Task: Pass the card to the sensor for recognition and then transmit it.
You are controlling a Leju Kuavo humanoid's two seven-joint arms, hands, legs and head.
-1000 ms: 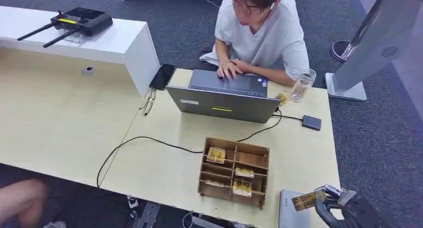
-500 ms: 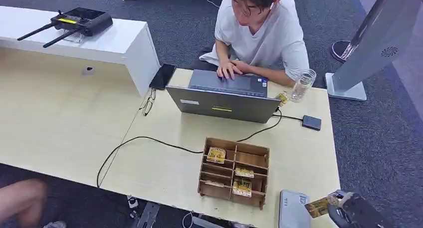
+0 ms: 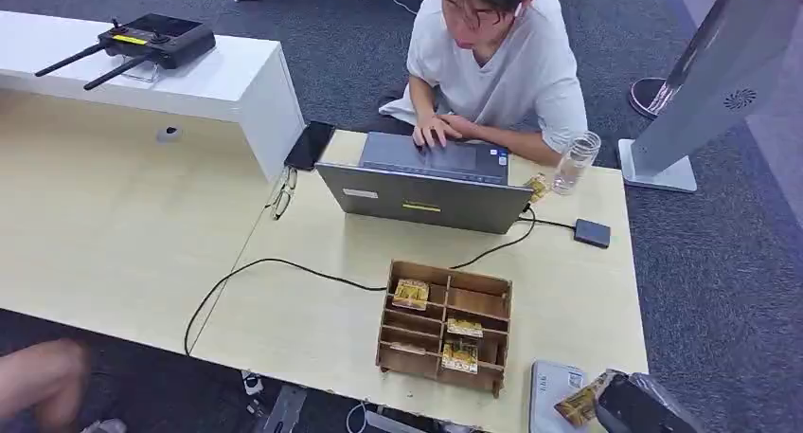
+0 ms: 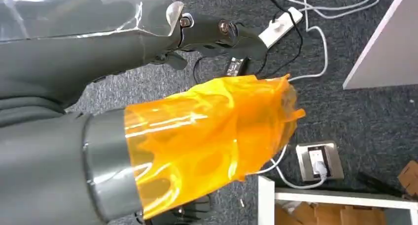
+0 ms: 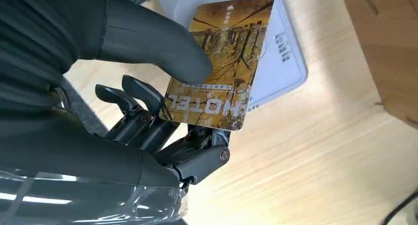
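Observation:
My right hand (image 3: 633, 406) is at the table's near right corner and pinches a yellow-brown hotel card (image 3: 579, 403) between thumb and fingers. The card hangs over the right part of the grey-white sensor pad (image 3: 550, 395). In the right wrist view the thumb (image 5: 157, 43) presses on the card (image 5: 224, 62), and the white sensor (image 5: 283, 62) lies right behind it; I cannot tell whether they touch. My left hand (image 4: 212, 131), partly wrapped in orange film, hangs over the carpet and holds nothing, its dark fingers (image 4: 217, 30) stretched out.
A wooden compartment box (image 3: 478, 302) with several cards stands left of the sensor. Behind it a person (image 3: 492, 59) types on a laptop (image 3: 426, 194). A glass jar (image 3: 575, 160), a small black box (image 3: 592, 232), a cable (image 3: 275, 264), a phone (image 3: 309, 145) and glasses (image 3: 280, 198) lie around.
My right hand has sunk lower and nearer to me with the card. The card swung out to the right, then back left, and now lies over the sensor.

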